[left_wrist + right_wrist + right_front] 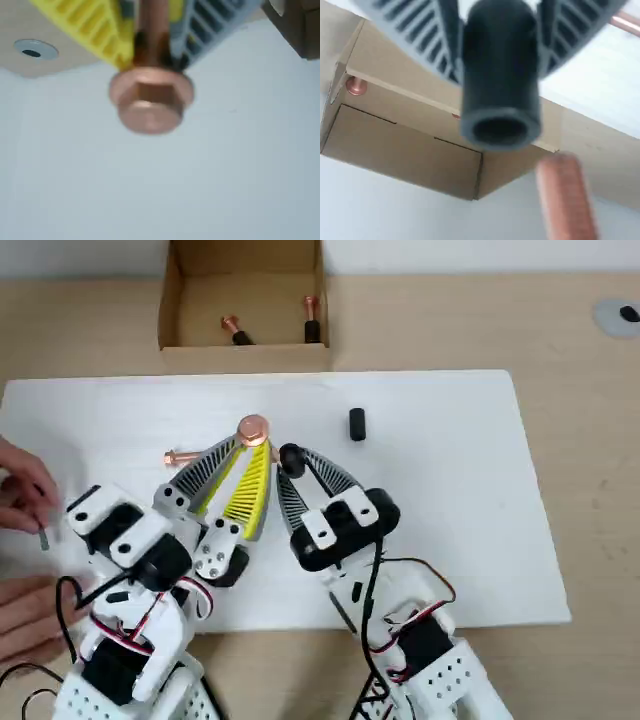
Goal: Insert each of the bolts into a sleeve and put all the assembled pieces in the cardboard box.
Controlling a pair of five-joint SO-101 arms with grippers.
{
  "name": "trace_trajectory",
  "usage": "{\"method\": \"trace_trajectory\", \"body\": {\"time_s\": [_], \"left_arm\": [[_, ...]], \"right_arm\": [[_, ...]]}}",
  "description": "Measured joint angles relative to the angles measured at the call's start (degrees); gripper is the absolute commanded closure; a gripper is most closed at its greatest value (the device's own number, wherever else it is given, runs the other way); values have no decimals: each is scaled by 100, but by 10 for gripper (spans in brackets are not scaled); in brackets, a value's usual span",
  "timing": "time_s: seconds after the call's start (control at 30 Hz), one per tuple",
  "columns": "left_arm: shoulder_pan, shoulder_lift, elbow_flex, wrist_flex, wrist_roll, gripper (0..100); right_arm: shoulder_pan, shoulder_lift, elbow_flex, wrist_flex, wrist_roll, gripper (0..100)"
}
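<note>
High view, nearest first: the left gripper [250,446] is clamped on a copper bolt [252,429], whose head sticks out past the fingertips, over the white sheet [450,540]. Just beside it at 3 o'clock, the right gripper [294,462] is closed around a black sleeve [291,456]. The right wrist view shows the sleeve's bore empty. A loose bolt [182,456] lies on the sheet at 9 o'clock from the held one. A loose sleeve [357,424] sits at 2 o'clock from the right gripper, apart. Farthest, at 12 o'clock, the cardboard box [175,310] holds an assembled piece [237,330] and a second assembled piece [312,322].
</note>
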Motion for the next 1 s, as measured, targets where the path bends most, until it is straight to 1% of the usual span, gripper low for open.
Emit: {"method": "trace_trajectory", "body": {"time_s": [0.2,0.33,0.5,0.7,1.0], "left_arm": [[53,-9,-273,114,-9,995],[149,9,-325,149,202,995],[149,360,-563,149,475,995],[149,730,-703,149,519,995],[149,774,-703,149,545,995]], "right_arm": [[0,0,0,0,0,989],[0,0,0,0,-53,989],[0,0,0,0,-53,989],[0,0,0,0,-53,989],[0,-9,0,0,-53,989]]}}
